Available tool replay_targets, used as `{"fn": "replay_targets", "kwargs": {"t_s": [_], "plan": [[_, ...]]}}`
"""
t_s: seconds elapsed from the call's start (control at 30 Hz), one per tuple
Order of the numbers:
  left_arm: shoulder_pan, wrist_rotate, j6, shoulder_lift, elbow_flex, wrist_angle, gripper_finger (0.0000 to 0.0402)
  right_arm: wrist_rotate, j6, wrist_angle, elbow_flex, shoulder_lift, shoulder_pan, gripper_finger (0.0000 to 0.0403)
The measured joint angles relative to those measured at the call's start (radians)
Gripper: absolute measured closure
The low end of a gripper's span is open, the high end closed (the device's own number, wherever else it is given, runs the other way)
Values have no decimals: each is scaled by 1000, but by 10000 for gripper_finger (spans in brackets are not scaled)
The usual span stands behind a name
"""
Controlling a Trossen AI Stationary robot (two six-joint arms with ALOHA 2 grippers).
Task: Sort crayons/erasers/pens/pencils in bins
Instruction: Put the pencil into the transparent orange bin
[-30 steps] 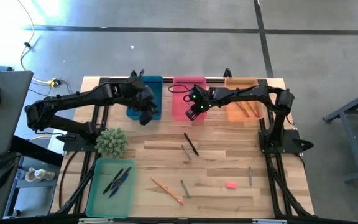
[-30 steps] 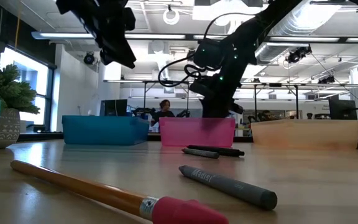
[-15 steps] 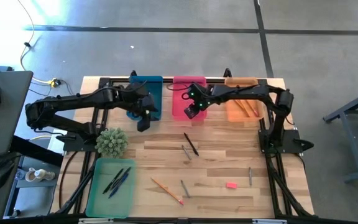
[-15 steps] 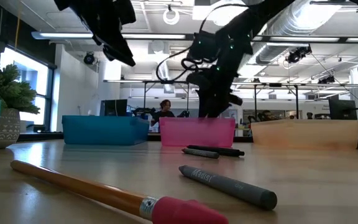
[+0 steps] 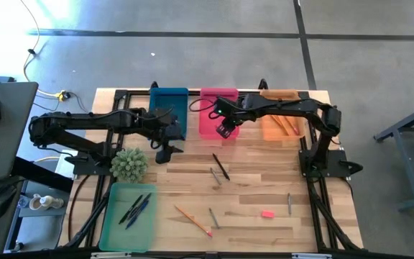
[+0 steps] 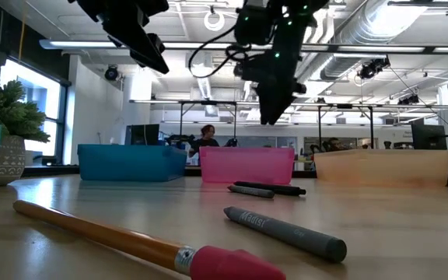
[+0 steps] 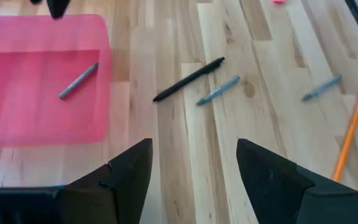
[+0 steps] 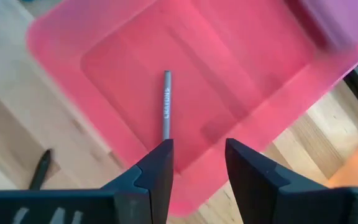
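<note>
My right gripper (image 8: 194, 163), jaws spread and empty, has lifted off the pink bin (image 5: 216, 108) (one grey crayon (image 8: 166, 104) lies inside); my left gripper (image 7: 191, 168), jaws now wide, has swung from the blue bin (image 5: 169, 108) to bare wood near it. Loose on the table: three crayons, one pen (image 5: 221, 166), one pencil (image 5: 192, 220), one eraser (image 5: 267, 214); three pens in the green bin (image 5: 129, 216), pencils in the orange bin (image 5: 279, 122).

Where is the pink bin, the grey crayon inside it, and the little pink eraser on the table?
pink bin (image 5: 208, 128): high view, on its near rim.
grey crayon (image 8: 166, 106): right wrist view, middle of the stick lying in the bin.
pink eraser (image 5: 267, 214): high view, centre of the small block on the wood.
</note>
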Motion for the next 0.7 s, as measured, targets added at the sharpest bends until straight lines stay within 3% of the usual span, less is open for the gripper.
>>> {"fn": "replay_targets", "kwargs": {"t_s": [0.2, 0.47, 0.7], "plan": [[-45, -100, 20, 1, 71, -127, 179, 24, 51, -19, -132, -149, 41, 265], [-155, -89, -10, 10, 129, -156, 179, 41, 231, -16, -259, -352, 141, 266], [-296, -96, -139, 58, 129, -162, 179, 46, 339, -24, -279, -405, 214, 266]]}}
